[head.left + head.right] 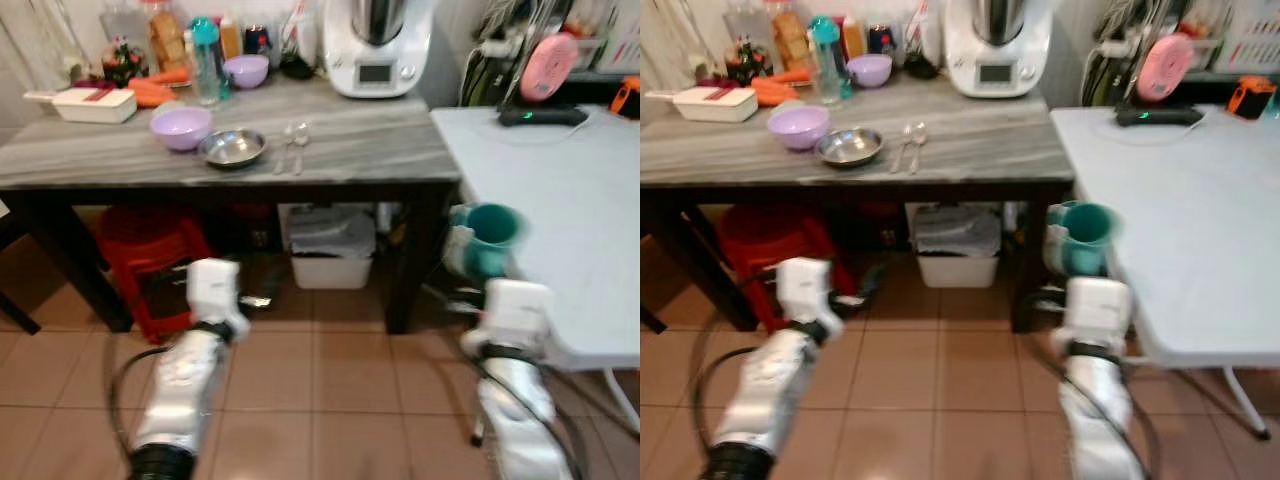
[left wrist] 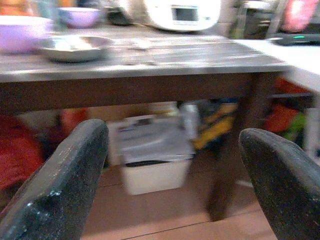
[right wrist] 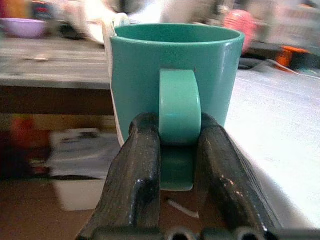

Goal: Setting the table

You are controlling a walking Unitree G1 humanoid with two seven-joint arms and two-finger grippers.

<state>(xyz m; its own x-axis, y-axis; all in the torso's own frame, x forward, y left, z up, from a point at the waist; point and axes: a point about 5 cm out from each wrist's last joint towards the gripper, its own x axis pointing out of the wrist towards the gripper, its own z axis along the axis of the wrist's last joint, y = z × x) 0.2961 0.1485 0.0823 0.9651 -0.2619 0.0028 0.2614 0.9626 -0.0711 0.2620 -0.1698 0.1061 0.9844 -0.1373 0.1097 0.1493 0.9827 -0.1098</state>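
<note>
A teal mug (image 3: 175, 75) hangs just off the near left edge of the white table (image 1: 560, 200). My right gripper (image 3: 178, 131) is shut on its handle, and something white shows behind the mug's side. In the eye views the mug (image 1: 492, 238) sits right above my right wrist. My left gripper (image 2: 175, 185) is open with nothing between its fingers (image 2: 65, 185), held low in front of the grey wooden table (image 1: 350, 150). On that table stand a purple bowl (image 1: 181, 127), a steel bowl (image 1: 232, 147) and two spoons (image 1: 293, 145).
A white kitchen appliance (image 1: 378, 45), a second purple bowl (image 1: 246, 70), bottles and a white box crowd the grey table's back. A red stool (image 1: 150, 260) and a white bin (image 1: 332, 250) sit under it. A pink disc and a black device lie at the white table's far end.
</note>
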